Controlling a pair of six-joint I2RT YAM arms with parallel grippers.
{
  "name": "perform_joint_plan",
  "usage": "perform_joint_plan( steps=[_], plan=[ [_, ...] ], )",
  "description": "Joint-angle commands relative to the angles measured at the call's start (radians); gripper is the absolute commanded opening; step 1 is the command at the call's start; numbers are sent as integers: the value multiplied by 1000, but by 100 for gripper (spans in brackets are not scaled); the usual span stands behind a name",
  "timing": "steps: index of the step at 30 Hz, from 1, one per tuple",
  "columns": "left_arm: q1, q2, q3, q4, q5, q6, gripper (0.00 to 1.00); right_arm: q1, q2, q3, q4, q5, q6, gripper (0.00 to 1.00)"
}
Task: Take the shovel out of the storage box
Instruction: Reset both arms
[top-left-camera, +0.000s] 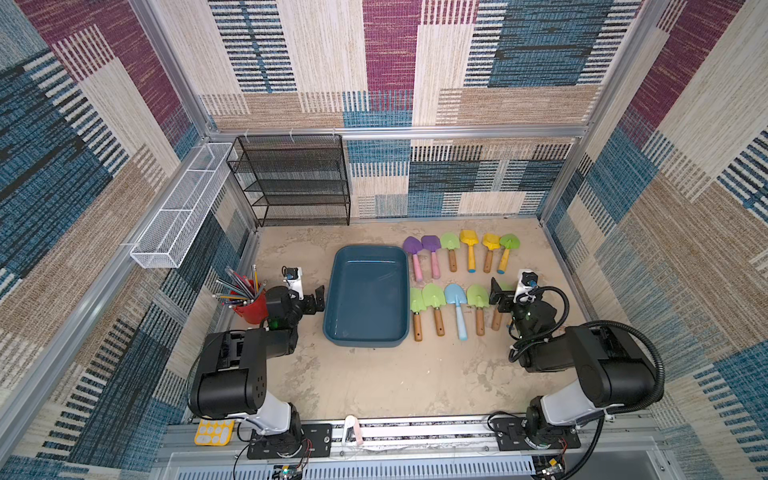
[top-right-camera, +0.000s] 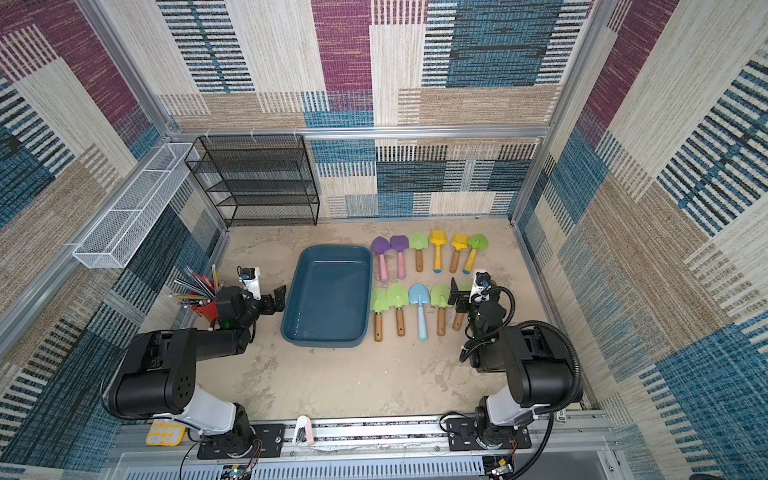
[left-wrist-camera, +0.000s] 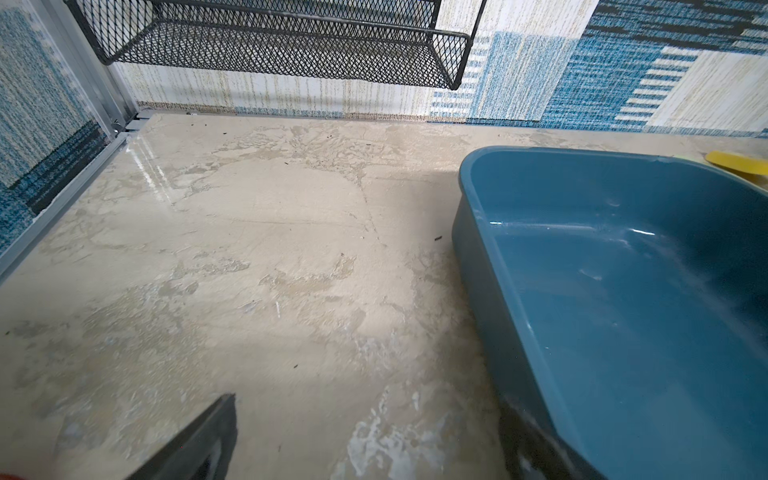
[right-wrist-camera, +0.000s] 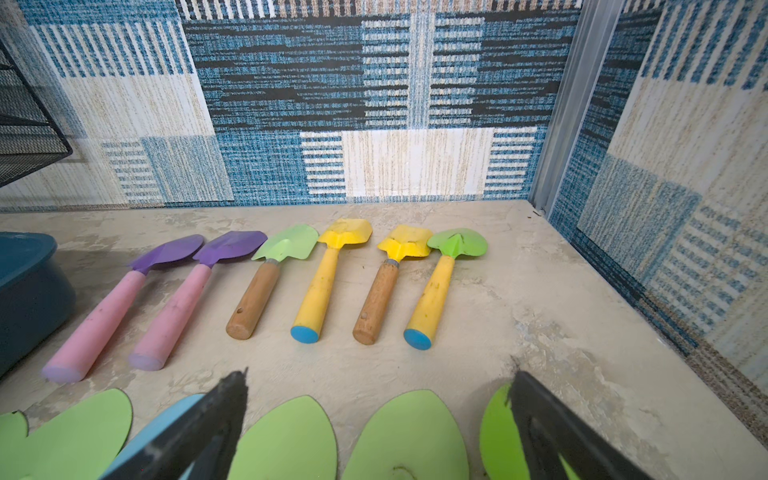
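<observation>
In both top views the teal storage box (top-left-camera: 365, 299) sits empty on the counter (top-left-camera: 374, 382), and the shovels (top-left-camera: 456, 307) lie in two rows just beside it. The left pincer (top-left-camera: 314, 300) and right pincer (top-left-camera: 500, 296) gape, holding nothing.

Left wrist view: the box's bare interior.

Right wrist view: parted fingers (right-wrist-camera: 224, 411) hover over green blades (right-wrist-camera: 286, 440).

The shovels look light and stiff, and the round handle is likely the best hold.

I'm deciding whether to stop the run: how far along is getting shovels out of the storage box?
Done: the storage box shows only its bare floor, and the shovels lie in two rows on the table beside it. In hand: nothing; the left gripper and the right gripper are both open and empty. Left: nothing visible to take out.
</observation>
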Motion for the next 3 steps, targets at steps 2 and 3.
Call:
perform_joint_plan(
  steps=[2,3],
  plan=[
    [-4,0,8,10,-16,11,100,0,-2,1,42,4,-6,99],
    [-4,-2,5,11,-18,11,100,0,-1,1,42,5,-6,99]
  ],
)
